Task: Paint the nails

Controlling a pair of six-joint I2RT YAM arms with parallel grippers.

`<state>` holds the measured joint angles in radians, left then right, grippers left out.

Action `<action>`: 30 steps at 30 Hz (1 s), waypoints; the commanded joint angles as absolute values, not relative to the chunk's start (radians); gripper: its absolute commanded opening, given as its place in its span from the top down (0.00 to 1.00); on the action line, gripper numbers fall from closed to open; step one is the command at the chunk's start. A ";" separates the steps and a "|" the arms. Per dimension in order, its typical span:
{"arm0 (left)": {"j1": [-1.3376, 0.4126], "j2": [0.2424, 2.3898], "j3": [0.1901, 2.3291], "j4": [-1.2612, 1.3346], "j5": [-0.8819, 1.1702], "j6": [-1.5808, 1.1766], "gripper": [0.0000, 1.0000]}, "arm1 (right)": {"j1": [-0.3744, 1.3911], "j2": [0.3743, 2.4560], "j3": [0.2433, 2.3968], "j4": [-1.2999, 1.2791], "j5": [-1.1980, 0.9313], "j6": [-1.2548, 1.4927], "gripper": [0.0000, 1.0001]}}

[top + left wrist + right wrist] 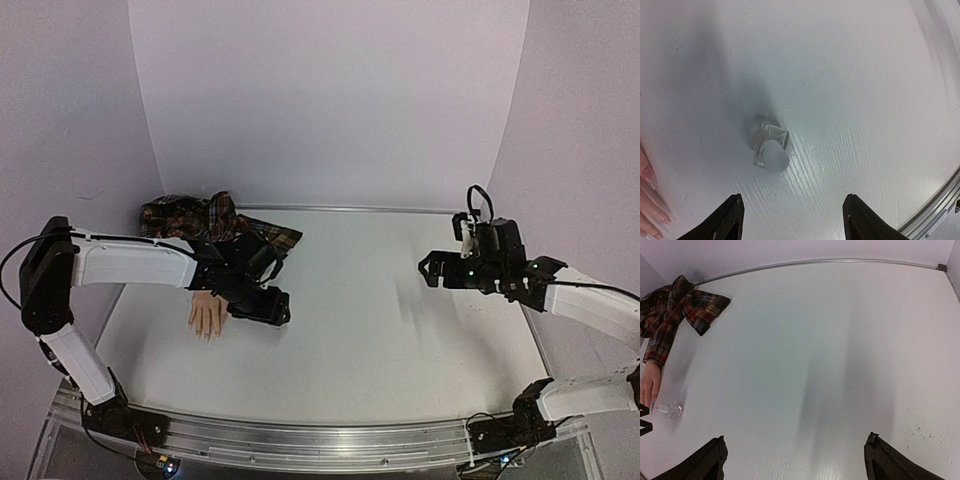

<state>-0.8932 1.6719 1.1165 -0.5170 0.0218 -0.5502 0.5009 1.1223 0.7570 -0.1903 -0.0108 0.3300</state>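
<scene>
The flesh-coloured mannequin hand (207, 315) lies palm down at the left, its plaid sleeve (215, 225) bunched behind it. Pale glossy nails (648, 173) tip the fingers at the left edge of the left wrist view. A small clear bottle (771, 147) with a white cap stands on the table just ahead of my left gripper (792, 210), which is open and empty. In the top view the left gripper (278, 308) hovers right of the hand and hides the bottle. My right gripper (424, 270) is open and empty, raised at the right, far from the hand. The right wrist view shows the hand (650, 382) and the bottle (671, 410) at far left.
The white table (380, 320) has a metal rail (300, 440) along its near edge and white walls behind and at the sides. The plaid sleeve (680, 310) spreads into the back left corner. The table's metal rim (940, 200) shows at the right of the left wrist view.
</scene>
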 commanded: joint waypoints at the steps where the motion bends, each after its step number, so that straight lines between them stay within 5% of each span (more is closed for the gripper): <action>1: -0.895 1.734 1.224 -0.510 -0.047 -0.524 0.36 | 0.506 1.055 0.727 -0.131 0.178 0.376 0.02; 7: -0.895 1.793 1.265 -0.537 -0.074 -0.510 0.46 | 0.505 1.188 0.839 -0.284 0.158 0.286 0.02; 21: -0.896 1.824 1.258 -0.539 -0.098 -0.507 0.68 | 0.651 1.118 0.801 -0.163 0.081 0.295 0.02; 30: -0.896 1.781 1.269 -0.558 -0.123 -0.486 1.00 | 0.778 1.197 0.825 -0.089 0.095 0.290 0.02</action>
